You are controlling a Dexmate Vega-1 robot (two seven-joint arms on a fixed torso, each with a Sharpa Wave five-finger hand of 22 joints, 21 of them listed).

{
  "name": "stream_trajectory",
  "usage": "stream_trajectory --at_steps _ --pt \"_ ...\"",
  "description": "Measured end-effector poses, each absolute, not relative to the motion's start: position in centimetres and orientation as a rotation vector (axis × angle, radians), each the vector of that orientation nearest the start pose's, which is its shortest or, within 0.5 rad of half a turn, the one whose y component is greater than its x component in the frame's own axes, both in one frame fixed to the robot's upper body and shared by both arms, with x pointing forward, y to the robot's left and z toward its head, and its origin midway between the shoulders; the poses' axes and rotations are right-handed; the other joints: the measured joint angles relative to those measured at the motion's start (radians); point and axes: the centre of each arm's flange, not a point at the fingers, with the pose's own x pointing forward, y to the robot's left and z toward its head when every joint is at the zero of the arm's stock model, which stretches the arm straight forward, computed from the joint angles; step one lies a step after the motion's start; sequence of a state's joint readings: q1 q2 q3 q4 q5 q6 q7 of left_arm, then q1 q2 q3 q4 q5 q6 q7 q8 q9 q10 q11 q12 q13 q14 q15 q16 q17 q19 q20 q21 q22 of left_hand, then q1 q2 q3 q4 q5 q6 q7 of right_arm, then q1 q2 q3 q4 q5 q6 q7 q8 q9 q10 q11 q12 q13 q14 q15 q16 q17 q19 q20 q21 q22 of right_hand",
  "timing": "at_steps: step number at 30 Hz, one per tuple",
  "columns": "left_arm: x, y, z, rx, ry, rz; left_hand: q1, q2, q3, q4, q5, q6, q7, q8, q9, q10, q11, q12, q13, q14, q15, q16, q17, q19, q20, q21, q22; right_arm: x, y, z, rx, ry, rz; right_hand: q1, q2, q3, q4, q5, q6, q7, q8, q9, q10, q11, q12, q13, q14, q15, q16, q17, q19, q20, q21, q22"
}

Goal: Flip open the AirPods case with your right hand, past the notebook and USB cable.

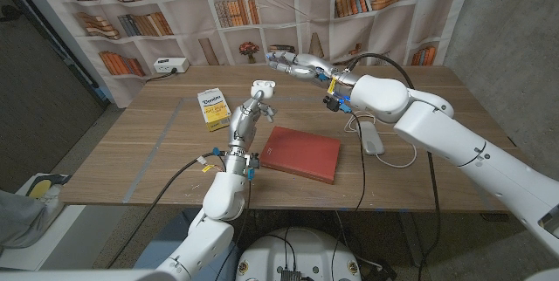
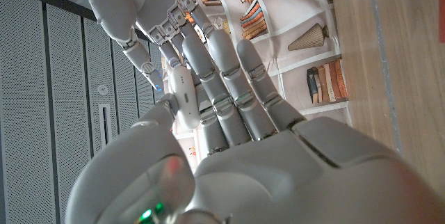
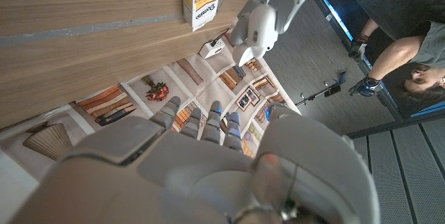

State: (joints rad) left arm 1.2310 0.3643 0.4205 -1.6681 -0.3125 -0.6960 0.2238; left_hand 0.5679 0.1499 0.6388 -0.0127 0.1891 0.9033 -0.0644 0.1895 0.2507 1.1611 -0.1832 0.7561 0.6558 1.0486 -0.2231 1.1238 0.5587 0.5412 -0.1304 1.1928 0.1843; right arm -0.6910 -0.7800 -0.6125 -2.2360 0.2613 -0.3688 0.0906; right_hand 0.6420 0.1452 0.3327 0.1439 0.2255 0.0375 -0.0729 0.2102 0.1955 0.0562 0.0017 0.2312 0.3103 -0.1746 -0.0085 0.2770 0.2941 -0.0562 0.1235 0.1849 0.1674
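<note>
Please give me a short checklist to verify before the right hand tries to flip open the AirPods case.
1. AirPods case held up by the left hand: ok.
2. Lid shut, not yet flipped: cannot tell.
3. Right hand free and near the case, not touching it: ok.
4. Red notebook lies flat on the table, below the lifted hands: ok.
5. White USB cable lies under the right arm, apart from the hands: ok.
6. Yellow box lies beside the left hand, apart from it: ok.
</note>
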Motion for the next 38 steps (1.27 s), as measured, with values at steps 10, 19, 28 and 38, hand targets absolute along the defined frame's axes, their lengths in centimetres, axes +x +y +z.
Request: stream_trajectory --at_steps 10,19,28,38 --pt "50.5 17.1 -9.5 -0.16 -0.946 -0.23 0.0 0.0 0.0 0.0 0.004 -0.005 -0.005 0.0 0.0 -0.004 -0.004 0.0 0.0 0.0 0.0 -0.001 0.0 0.0 0.0 0.0 0.0 47.2 -9.1 8.4 -0.734 -0.723 0.597 -0.014 -0.002 -0.007 -0.007 -0.006 0.005 0.005 0.0 -0.005 0.0 0.021 -0.006 -0.004 0.002 0.009 0.0 -0.006 0.007 0.007 0.004 0.0" --pt "50.6 16.8 -9.7 -0.166 -0.941 -0.23 0.0 0.0 0.002 -0.003 0.003 -0.007 -0.004 0.0 0.0 -0.004 -0.004 -0.006 0.0 0.0 0.0 -0.005 0.0 0.005 0.005 0.0 0.0 47.4 -10.8 7.5 -0.701 -0.721 0.576 -0.021 0.005 -0.014 -0.015 -0.006 0.013 0.009 0.0 -0.005 0.007 0.028 -0.006 -0.004 0.002 0.009 0.0 -0.015 0.025 -0.011 0.008 0.0" --pt "50.6 16.5 -9.6 -0.164 -0.941 -0.235 -0.008 0.0 0.0 -0.006 0.003 -0.007 -0.004 0.0 0.0 -0.004 -0.004 -0.006 0.002 0.0 0.0 -0.005 0.0 0.005 0.005 -0.006 0.0 47.3 -11.3 7.0 -0.681 -0.728 0.57 -0.029 0.005 -0.014 -0.028 -0.006 0.015 0.007 0.0 -0.005 0.007 0.028 -0.005 -0.009 0.002 0.009 -0.007 -0.024 0.029 -0.015 0.012 0.0" --pt "50.4 16.3 -9.7 -0.162 -0.942 -0.238 -0.01 -0.003 0.004 -0.01 0.003 -0.007 -0.004 0.0 0.0 -0.004 -0.004 -0.006 0.004 0.005 0.005 -0.005 0.0 0.005 0.005 -0.006 0.0 47.2 -11.6 6.7 -0.666 -0.734 0.566 -0.033 0.009 -0.014 -0.039 -0.006 0.025 0.007 -0.004 -0.005 0.007 0.028 -0.005 -0.013 0.002 0.009 -0.007 -0.03 0.038 -0.016 0.012 0.0"
